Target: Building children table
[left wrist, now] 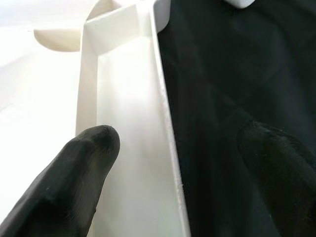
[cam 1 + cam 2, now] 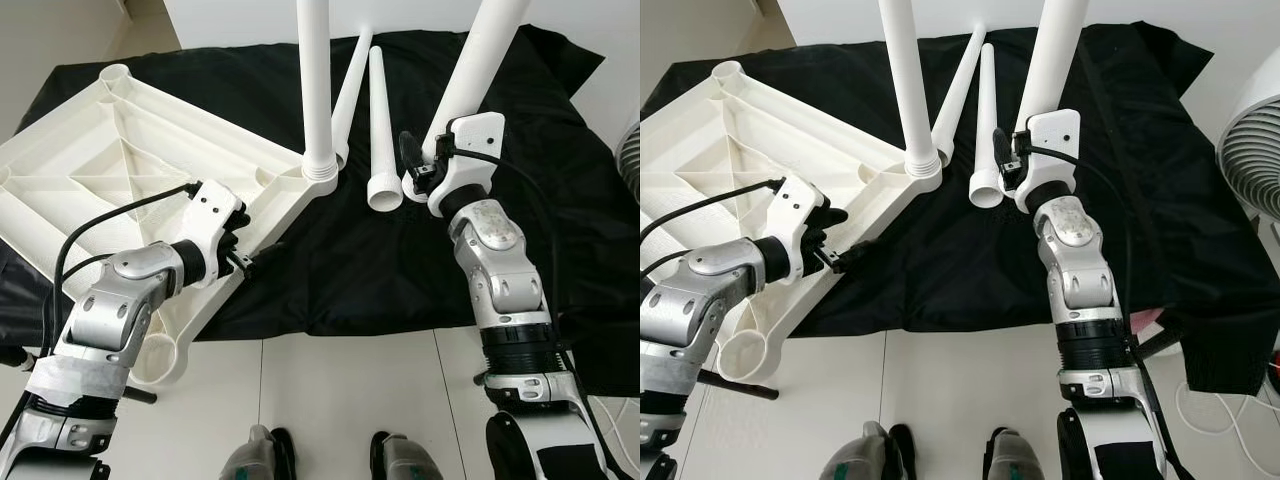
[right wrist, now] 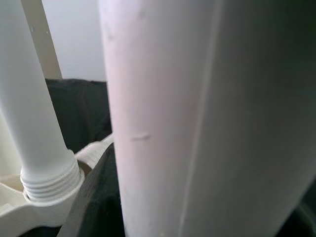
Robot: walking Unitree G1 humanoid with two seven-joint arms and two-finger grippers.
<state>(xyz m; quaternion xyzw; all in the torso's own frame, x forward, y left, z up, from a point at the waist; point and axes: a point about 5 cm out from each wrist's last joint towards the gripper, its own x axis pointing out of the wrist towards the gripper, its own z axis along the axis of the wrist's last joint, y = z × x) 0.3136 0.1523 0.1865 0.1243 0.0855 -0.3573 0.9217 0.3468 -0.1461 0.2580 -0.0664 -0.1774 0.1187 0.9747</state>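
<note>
White floor tiles (image 2: 330, 390) show at the bottom, and a black cloth (image 2: 360, 260) is spread over a low table beyond them, with a pale wall behind. A white fan (image 2: 1255, 150) stands on the robot's right.

On the cloth lies the white table top (image 2: 110, 160), turned upside down so its ribs show. One screwed-in leg (image 2: 315, 90) stands up straight in the corner socket nearest the middle. So one leg looks done.

The right gripper (image 2: 420, 165) is clamped on a second leg (image 2: 480, 60), holding it near its thick end and tilted up. That end is low by the cloth, well apart from any socket. Two loose legs (image 2: 380, 130) lie side by side on the cloth between the standing leg and the held one.

The left gripper (image 2: 243, 258) is at the near edge of the table top. Its two fingers (image 1: 84, 163) are apart, one on each side of the thin edge wall, but I cannot tell if they press on it.

Three sockets look empty, like the near corner socket (image 2: 158, 358). I think the job is about a quarter done, with three legs to go.
</note>
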